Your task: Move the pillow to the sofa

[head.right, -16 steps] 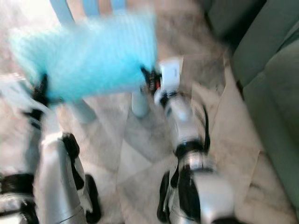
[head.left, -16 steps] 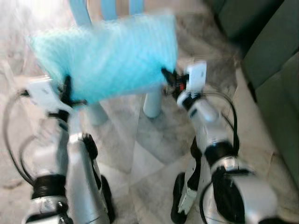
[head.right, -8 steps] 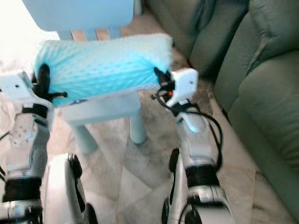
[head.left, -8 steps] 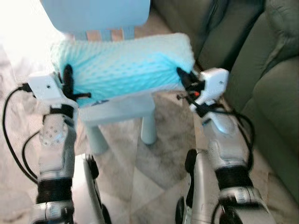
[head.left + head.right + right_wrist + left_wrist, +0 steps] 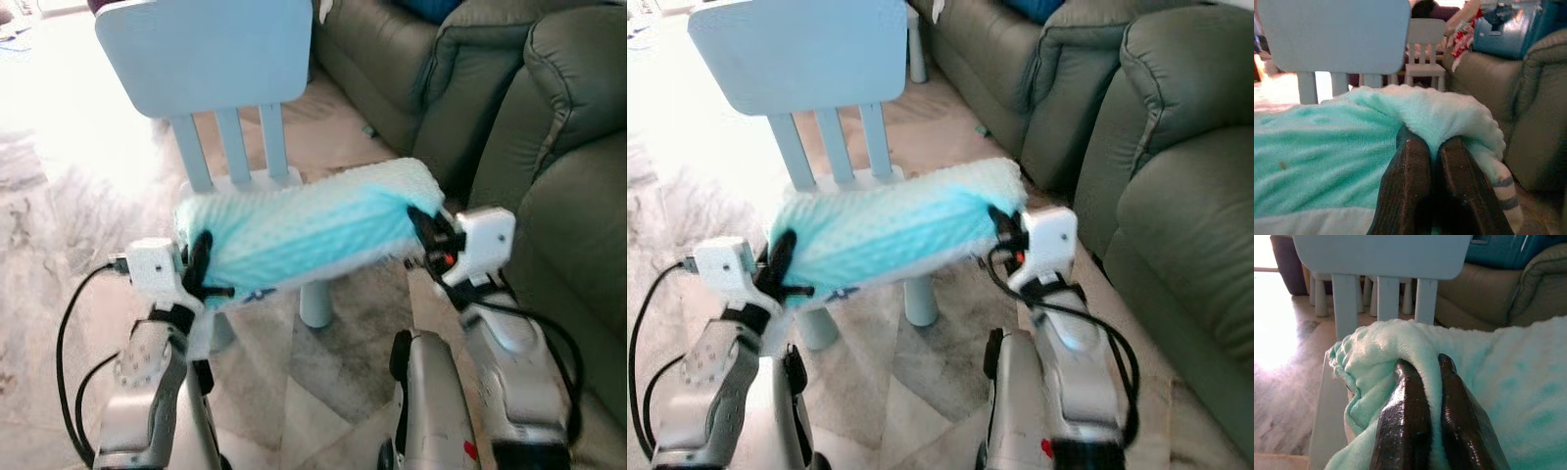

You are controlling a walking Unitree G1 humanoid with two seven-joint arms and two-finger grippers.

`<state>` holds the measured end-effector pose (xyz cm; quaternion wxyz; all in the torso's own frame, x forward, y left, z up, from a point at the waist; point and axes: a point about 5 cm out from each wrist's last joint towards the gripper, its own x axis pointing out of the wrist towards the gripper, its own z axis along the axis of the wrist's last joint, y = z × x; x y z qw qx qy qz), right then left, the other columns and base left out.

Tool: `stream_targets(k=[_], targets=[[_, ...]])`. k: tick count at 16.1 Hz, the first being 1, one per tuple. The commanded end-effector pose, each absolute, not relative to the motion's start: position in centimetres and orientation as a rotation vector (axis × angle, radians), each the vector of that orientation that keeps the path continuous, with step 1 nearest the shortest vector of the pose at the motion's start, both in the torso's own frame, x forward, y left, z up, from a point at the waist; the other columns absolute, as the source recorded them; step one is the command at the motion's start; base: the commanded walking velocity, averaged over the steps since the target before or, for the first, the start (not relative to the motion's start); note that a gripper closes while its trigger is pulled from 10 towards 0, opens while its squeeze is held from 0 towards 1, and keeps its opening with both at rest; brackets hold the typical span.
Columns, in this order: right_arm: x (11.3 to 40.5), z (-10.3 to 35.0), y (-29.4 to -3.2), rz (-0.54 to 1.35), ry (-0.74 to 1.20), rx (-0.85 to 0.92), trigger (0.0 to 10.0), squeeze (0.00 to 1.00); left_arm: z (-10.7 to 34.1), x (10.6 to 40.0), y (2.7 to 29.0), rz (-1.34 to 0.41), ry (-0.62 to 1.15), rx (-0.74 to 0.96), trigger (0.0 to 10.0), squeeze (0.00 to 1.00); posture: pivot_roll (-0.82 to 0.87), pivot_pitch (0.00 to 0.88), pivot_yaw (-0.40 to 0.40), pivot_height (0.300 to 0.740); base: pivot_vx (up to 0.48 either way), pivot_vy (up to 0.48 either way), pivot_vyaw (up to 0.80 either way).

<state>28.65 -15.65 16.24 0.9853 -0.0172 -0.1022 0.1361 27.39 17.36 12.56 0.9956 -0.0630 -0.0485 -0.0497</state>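
The aqua pillow (image 5: 304,235) hung lifted just above the blue chair (image 5: 211,59), w/ the left gripper (image 5: 199,266) & right gripper (image 5: 423,227) each pinched shut on an end fold, apparently to carry it level toward the green sofa (image 5: 549,147) beside the chair.

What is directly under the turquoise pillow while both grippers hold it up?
Under the pillow are the light blue chair, two legs showing, and marble floor. The pillow covers the seat, pinched by left gripper and right gripper.

Marble floor (image 5: 59,186), pale blue chair (image 5: 211,59), green sofa (image 5: 558,147)
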Motion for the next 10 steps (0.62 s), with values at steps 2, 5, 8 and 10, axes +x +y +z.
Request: stream_targets(k=[2,5,8,10], targets=[[27.3,16.6,-16.8,0.213,-0.196,-0.063,0.0,0.00,12.6,26.6,18.7,-0.076,-0.081,-0.094,0.0,0.00,-0.14,0.000,0.031,0.401,0.000,0.000,0.00],[27.1,16.0,-16.8,0.224,-0.147,-0.064,8.9,0.00,12.6,26.3,18.8,-0.076,-0.077,-0.082,0.0,0.00,-0.12,0.000,0.029,0.401,0.000,0.000,0.00],[27.7,16.0,-15.8,0.237,-0.125,-0.062,10.0,0.00,11.5,26.1,18.9,-0.068,-0.015,-0.080,10.0,0.00,-0.11,0.000,0.028,0.401,0.000,0.000,0.00],[27.7,16.1,-15.5,0.241,-0.124,-0.059,10.0,0.00,11.0,25.9,19.2,-0.043,0.016,-0.069,10.0,0.00,-0.11,0.000,0.028,0.401,0.000,0.000,0.00]])
